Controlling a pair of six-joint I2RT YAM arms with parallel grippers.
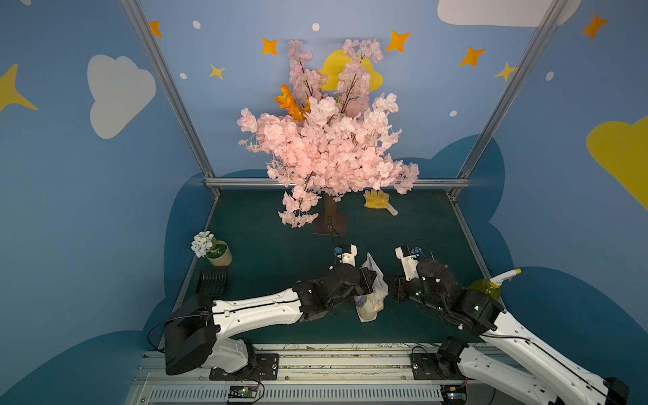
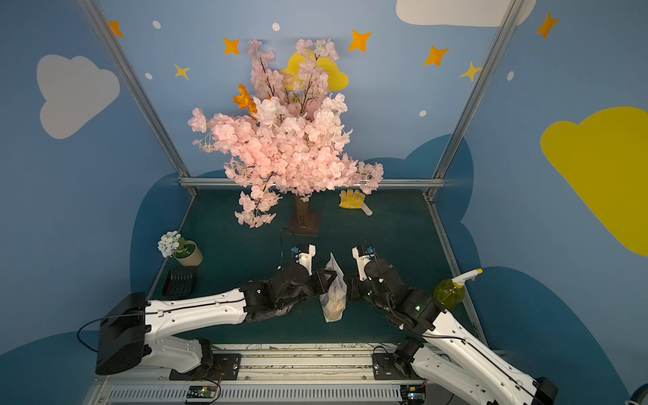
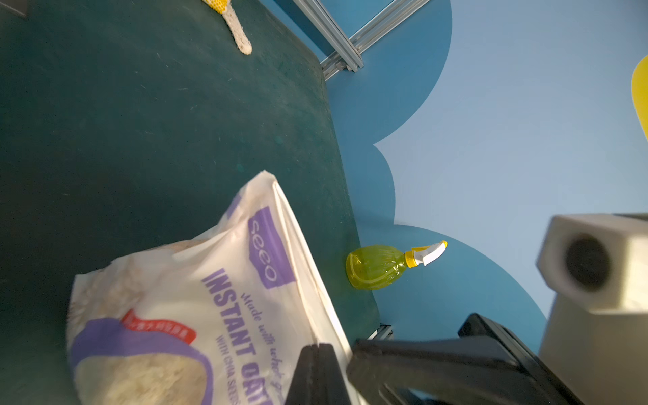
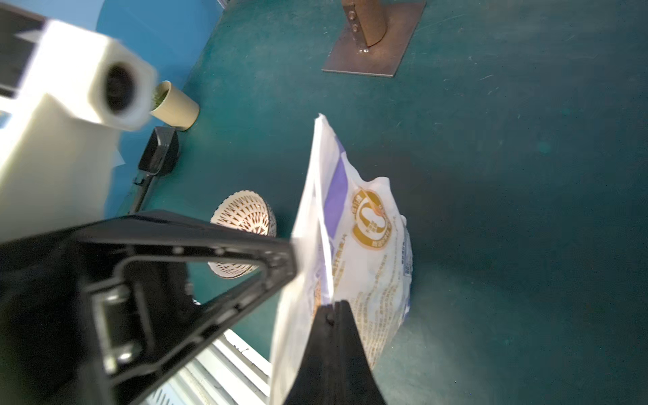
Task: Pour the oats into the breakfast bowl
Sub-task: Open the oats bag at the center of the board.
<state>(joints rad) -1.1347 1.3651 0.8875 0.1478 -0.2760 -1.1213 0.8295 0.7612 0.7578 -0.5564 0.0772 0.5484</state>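
The bag of oats was held between the two arms, over the green counter. One edge was pinched tight by the closed left tool — the other edge by the closed right tool. The breakfast bowl was seen on the counter, near the bag.
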